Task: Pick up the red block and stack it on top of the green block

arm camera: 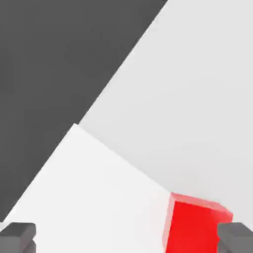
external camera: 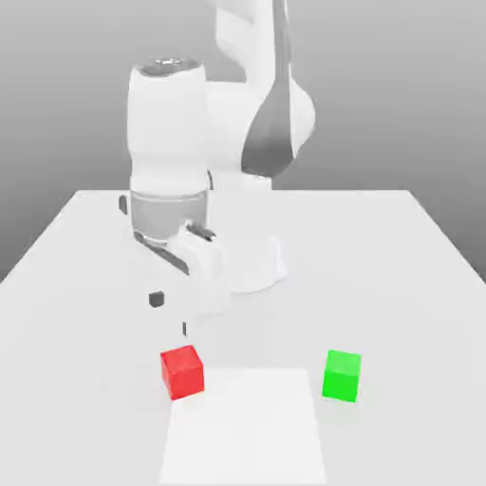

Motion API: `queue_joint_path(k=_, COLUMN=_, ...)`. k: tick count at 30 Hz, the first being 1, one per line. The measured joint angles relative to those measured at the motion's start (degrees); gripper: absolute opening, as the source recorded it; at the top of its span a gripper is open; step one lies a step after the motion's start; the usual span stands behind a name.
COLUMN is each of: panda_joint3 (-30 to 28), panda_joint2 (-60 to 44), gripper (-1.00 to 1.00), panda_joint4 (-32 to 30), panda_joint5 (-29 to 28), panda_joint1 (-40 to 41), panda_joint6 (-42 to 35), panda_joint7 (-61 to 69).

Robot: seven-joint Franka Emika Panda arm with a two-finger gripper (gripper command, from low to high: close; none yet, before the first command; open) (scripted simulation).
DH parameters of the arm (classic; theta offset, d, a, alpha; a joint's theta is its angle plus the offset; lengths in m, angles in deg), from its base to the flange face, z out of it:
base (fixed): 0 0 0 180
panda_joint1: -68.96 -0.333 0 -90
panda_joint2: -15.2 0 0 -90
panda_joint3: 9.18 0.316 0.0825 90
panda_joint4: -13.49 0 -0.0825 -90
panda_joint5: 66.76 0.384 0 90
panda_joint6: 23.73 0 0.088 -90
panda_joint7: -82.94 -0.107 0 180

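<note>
The red block (external camera: pixel 182 370) sits on the white table, to the exterior view's left of centre. The green block (external camera: pixel 342 375) rests on the table to its right, about a hand's width away. My gripper (external camera: pixel 171 314) hangs a little above and behind the red block, open, holding nothing. In the hand view the red block (arm camera: pixel 195 228) shows beside one dark fingertip (arm camera: pixel 237 238), and the gripper (arm camera: pixel 126 239) has its fingers wide apart with the table and part of the red block showing between them.
A brighter white square patch (external camera: pixel 243 427) lies on the table (external camera: pixel 399 256) in front of and between the two blocks. The arm's white base (external camera: pixel 252 261) stands behind them. The hand view shows the table's edge (arm camera: pixel 123 64) against dark floor.
</note>
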Motion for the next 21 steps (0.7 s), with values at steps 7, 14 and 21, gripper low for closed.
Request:
queue_joint_path(k=7, panda_joint3=-2.04, panda_joint2=-14.86, gripper=-1.0, panda_joint4=0.94, panda_joint5=-3.95, panda_joint1=-0.53, panda_joint6=12.48, panda_joint7=-4.37)
queue_joint_path(k=14, panda_joint3=-2.19, panda_joint2=-15.16, gripper=-1.0, panda_joint4=0.98, panda_joint5=-4.21, panda_joint1=-0.64, panda_joint6=12.85, panda_joint7=-4.6)
queue_joint_path(k=21, panda_joint3=-0.93, panda_joint2=-2.1, gripper=-1.0, panda_joint4=-0.88, panda_joint5=-0.67, panda_joint1=-0.37, panda_joint6=1.63, panda_joint7=-2.07)
